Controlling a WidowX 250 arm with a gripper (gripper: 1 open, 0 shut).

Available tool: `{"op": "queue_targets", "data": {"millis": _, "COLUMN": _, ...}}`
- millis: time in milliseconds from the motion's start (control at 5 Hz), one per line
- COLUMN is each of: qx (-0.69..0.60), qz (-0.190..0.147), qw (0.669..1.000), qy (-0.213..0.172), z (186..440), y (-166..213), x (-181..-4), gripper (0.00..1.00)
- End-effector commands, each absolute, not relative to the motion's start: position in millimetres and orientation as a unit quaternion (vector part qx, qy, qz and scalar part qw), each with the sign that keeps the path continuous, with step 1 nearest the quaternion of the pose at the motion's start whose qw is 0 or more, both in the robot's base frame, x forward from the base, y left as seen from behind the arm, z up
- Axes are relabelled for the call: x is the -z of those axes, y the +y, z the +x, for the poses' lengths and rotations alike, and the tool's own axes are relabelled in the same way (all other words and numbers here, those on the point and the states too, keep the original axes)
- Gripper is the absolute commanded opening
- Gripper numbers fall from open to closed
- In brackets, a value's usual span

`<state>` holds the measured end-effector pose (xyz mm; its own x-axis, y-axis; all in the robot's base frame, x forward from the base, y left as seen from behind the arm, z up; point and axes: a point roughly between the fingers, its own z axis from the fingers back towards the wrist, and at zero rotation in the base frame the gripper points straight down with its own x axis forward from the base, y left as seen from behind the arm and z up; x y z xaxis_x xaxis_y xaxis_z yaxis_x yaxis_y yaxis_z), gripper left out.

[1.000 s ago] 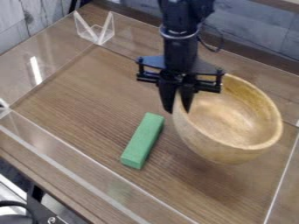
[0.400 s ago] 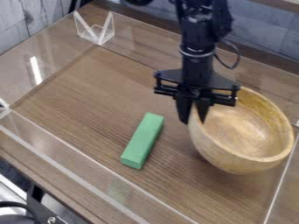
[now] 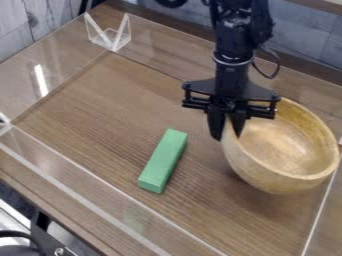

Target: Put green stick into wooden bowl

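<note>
Wide wooden surface (image 3: 94, 110), walled in clear panels, filling the camera view. Wooden bowl (image 3: 287, 152) at about four o'clock from centre, now farther toward three o'clock than a second ago, its near-left rim gripped at the arm's tip. Looks held by its rim and lifted: tilted slightly, hollow facing up and empty.

Black arm dropping in from twelve o'clock, pointing straight down, lower and farther toward three o'clock than a second ago. Gripper (image 3: 229, 128) tip right at the bowl's ten o'clock rim. Fingers (image 3: 223, 124) clamped on the bowl's rim.

Green stick (image 3: 163, 160) lying flat at about six o'clock from centre, long axis running from one o'clock to seven o'clock, well apart from the fingers and just beside the bowl's nine o'clock side without touching. Same spot and same angle as a second ago.

Meaning for the task, as a judgement: only the bowl has shifted; no progress on the stick itself. Grasp of the stick not yet begun. Next likely need: opening up, moving toward eight o'clock, and settling over the stick across its narrow sides.
</note>
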<state>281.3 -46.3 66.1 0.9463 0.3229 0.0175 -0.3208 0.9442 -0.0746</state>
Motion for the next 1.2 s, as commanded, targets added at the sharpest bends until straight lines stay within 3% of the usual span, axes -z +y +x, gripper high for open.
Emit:
{"op": "queue_targets", "data": {"millis": 0, "qx": -0.185, "qz": -0.041, "qw": 0.981, "qy": -0.043, "z": 288, "y": -47, "x": -80.6, "gripper": 0.0}}
{"op": "queue_targets", "data": {"millis": 200, "qx": -0.16, "qz": -0.042, "qw": 0.985, "qy": -0.041, "z": 284, "y": -40, "x": -71.6, "gripper": 0.0}}
{"op": "queue_targets", "data": {"millis": 400, "qx": -0.159, "qz": -0.043, "qw": 0.985, "qy": -0.044, "z": 289, "y": -46, "x": -79.3, "gripper": 1.0}}
{"op": "queue_targets", "data": {"millis": 1000, "qx": -0.124, "qz": -0.057, "qw": 0.988, "qy": -0.067, "z": 310, "y": -56, "x": -102.9, "gripper": 1.0}}
